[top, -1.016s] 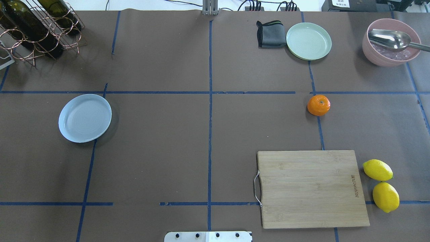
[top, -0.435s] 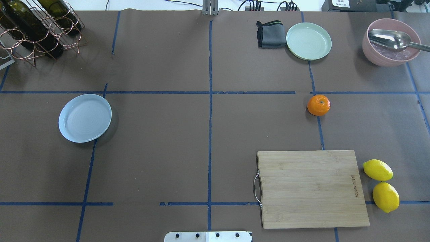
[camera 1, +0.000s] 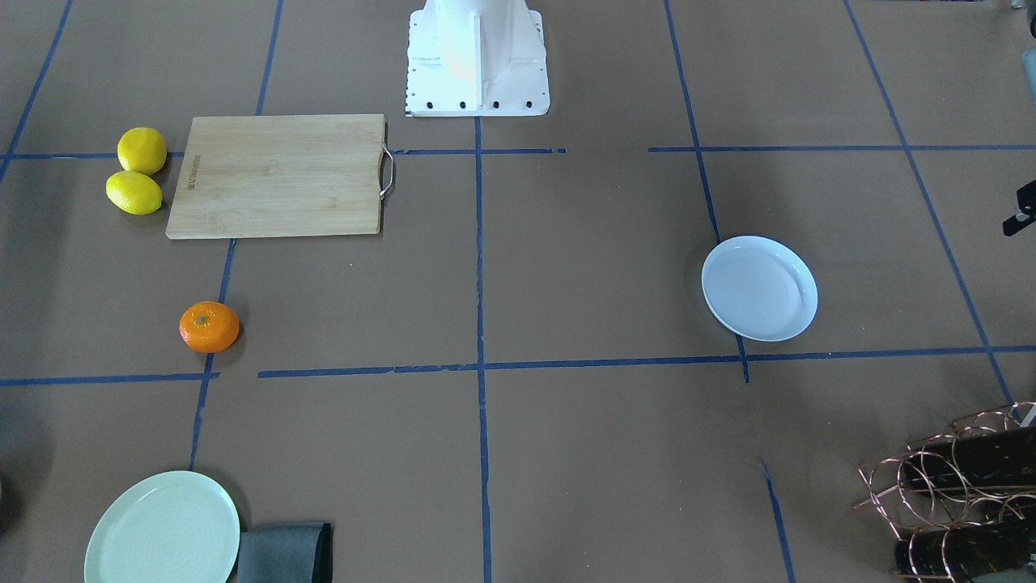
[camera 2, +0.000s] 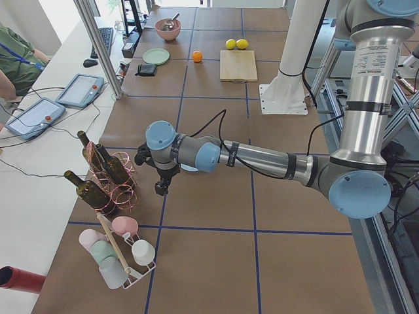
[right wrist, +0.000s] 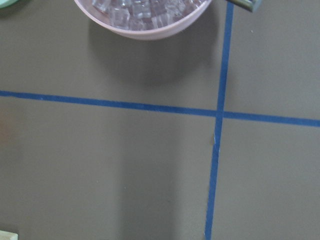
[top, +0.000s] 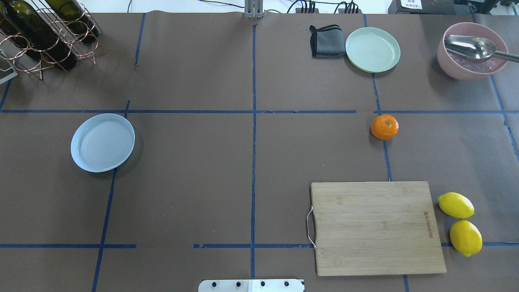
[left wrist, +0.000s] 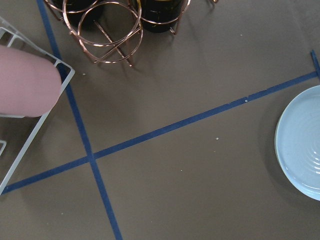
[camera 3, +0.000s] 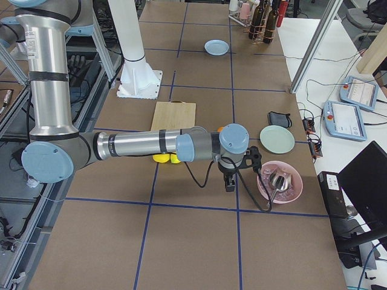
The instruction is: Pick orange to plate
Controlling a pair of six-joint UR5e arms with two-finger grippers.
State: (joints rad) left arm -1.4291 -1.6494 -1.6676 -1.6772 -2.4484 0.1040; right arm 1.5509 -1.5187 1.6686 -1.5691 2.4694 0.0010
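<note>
On matte brown paper (top: 182,182) gridded with blue tape (top: 253,162), a flat bamboo board (top: 377,227) lies nearest, beyond it the bumpy orange (top: 384,127) sits on a tape line, well apart from the smooth round plate (top: 102,142), while both the left gripper (camera 2: 160,188) and the right gripper (camera 3: 228,184) are spread.

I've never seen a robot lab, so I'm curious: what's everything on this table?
orange: one, orange, right half, beyond board
plate: one, pale blue, left half
green plate: one, pale green, far right
cloth: one, grey, beside green plate
bowl: one, pink, far right corner
cubes: many, clear, in bowl
spoon: one, silver, in bowl
board: one, wooden, near right
lemons: two, yellow, right of board
bottles: three, dark green, in rack
rack: one, copper, far left corner
cups: several, pastel, table's left end
left gripper: one, black, above table by rack
right gripper: one, black, above table by bowl
</note>
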